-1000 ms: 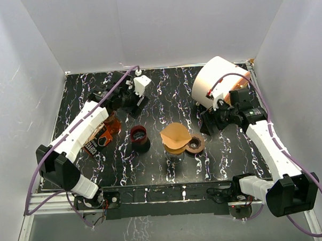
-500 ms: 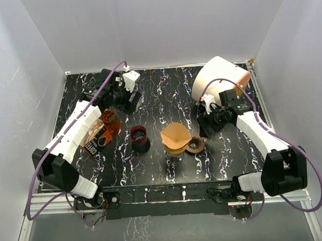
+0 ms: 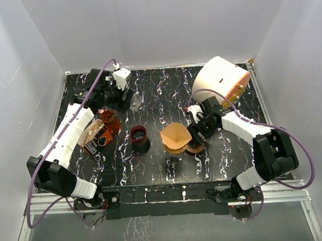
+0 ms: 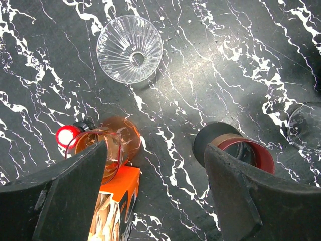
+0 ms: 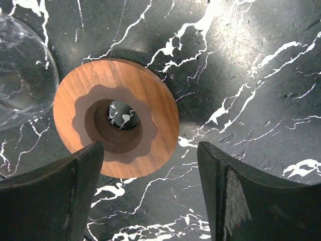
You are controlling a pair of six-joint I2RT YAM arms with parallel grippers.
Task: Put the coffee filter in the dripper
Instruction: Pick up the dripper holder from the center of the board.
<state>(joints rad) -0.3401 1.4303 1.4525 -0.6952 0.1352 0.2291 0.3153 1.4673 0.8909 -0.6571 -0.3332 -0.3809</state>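
Observation:
The brown paper coffee filter point(image 3: 175, 135) sits opened out as a cone on a clear glass vessel point(image 5: 20, 75) at the table's middle. The dripper point(image 4: 129, 49), a clear ribbed glass cone, lies apart on the marble at the back left point(image 3: 134, 102). My left gripper point(image 4: 155, 201) hangs open and empty above the table, just left of the dripper point(image 3: 119, 95). My right gripper point(image 5: 150, 201) is open and empty over a wooden ring point(image 5: 116, 118), right beside the filter point(image 3: 198, 134).
A dark cup with a red rim point(image 4: 235, 150) stands left of the filter point(image 3: 139, 137). An orange glass jug point(image 4: 103, 150) and an orange box point(image 4: 110, 211) lie at the left. A big white and orange cylinder point(image 3: 221, 83) fills the back right.
The right gripper has come down toward the wooden ring, its jaws a little narrower. The left gripper drew back to the left, and the dripper now shows.

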